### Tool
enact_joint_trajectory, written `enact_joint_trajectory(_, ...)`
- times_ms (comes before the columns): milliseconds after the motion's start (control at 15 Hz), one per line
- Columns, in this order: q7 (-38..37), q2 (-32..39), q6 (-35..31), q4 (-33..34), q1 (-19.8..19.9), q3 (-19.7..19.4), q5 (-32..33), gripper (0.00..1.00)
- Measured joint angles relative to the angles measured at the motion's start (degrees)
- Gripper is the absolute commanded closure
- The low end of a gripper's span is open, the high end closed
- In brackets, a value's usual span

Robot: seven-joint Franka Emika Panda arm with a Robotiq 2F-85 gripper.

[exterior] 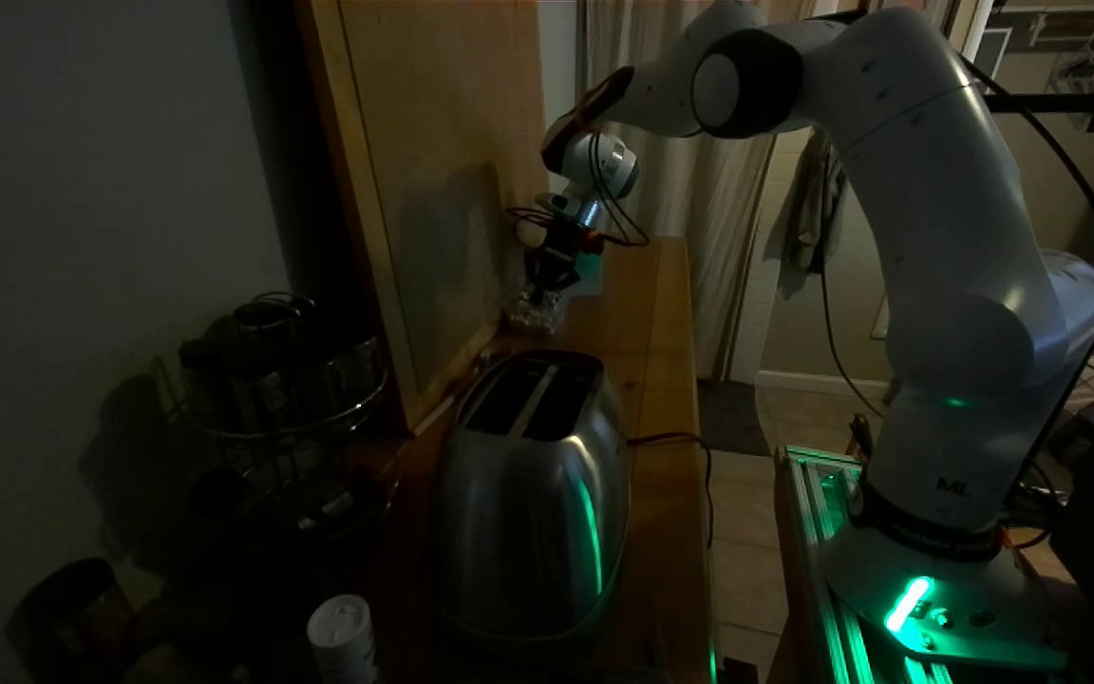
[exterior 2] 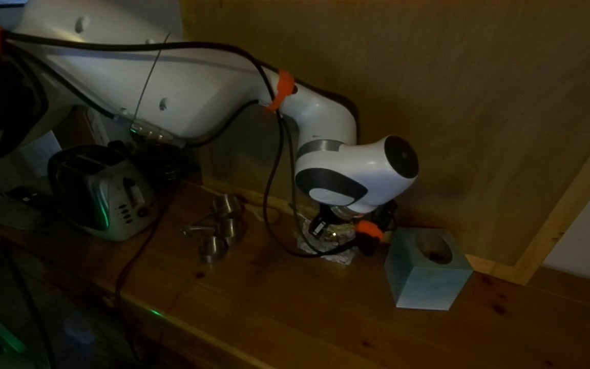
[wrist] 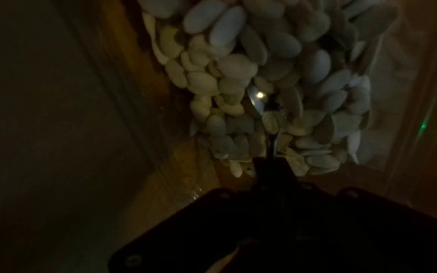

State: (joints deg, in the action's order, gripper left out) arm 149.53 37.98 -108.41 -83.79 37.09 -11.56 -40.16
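My gripper (wrist: 273, 163) is shut on the handle of a small shiny metal spoon (wrist: 271, 145). The spoon's bowl dips among pale, flat seeds (wrist: 237, 68), which partly hide it, and a bright glint shows on it. The seeds lie inside a clear plastic container (wrist: 412, 125), whose walls show on both sides in the wrist view. In an exterior view the gripper (exterior: 539, 293) points down into the clear container (exterior: 536, 313), close to a wooden panel. In an exterior view the arm and cables partly hide the container (exterior 2: 338, 254).
A teal tissue box (exterior 2: 430, 287) stands beside the container. Metal measuring cups (exterior 2: 214, 249) and a silver toaster (exterior 2: 121, 205) are on the wooden counter (exterior 2: 285, 307). The wooden panel (exterior 2: 479, 128) rises behind. A dark round rack (exterior: 281, 389) and white bottle (exterior: 340, 632) stand near the toaster.
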Motion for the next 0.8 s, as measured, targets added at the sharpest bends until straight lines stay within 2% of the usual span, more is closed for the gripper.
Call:
enact_joint_trajectory(267,-0.06,-1.05,-2.21,-1.32,-0.39,0.62,1.35,0.98)
enact_joint_trajectory(800,-0.79,-6.19,-8.73,-8.30,-3.19,1.08,3.55,0.98)
